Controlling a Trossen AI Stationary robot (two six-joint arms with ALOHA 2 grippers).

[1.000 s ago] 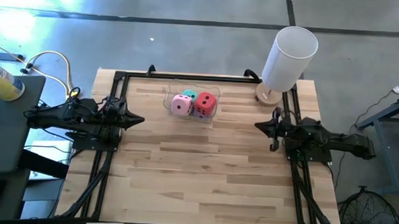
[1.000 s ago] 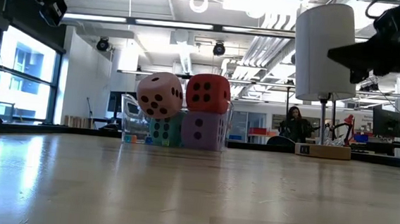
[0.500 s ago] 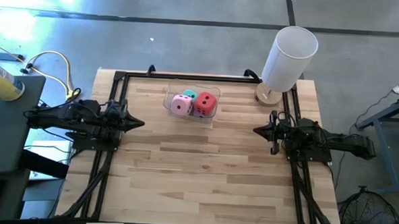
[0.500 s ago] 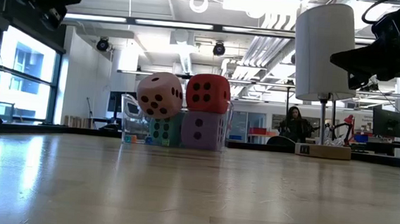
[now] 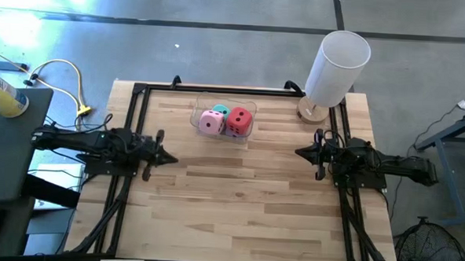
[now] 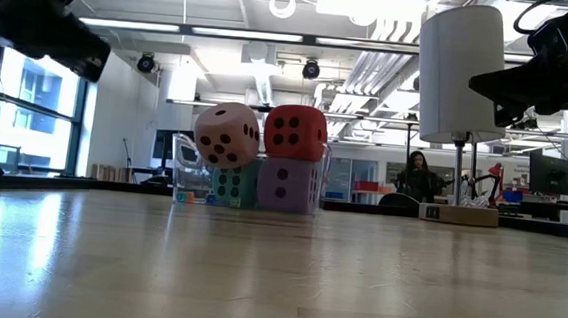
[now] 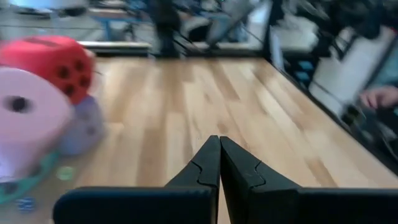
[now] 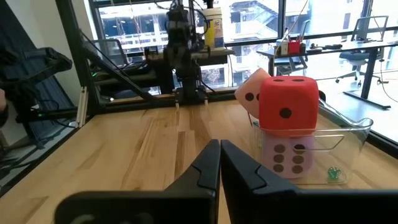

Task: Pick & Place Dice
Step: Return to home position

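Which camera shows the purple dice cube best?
The low view: the soft purple cube with dark pips faces the camera, in the clear plastic bin under the red cube. The right wrist view shows it through the bin wall, the left wrist view only part of it; from the high view the red cube covers it.

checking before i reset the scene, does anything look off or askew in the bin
The pink die sits tilted on the teal die, sticking up above the rim of the transparent bin. The red die rests level on the purple die. Nothing is spilled.
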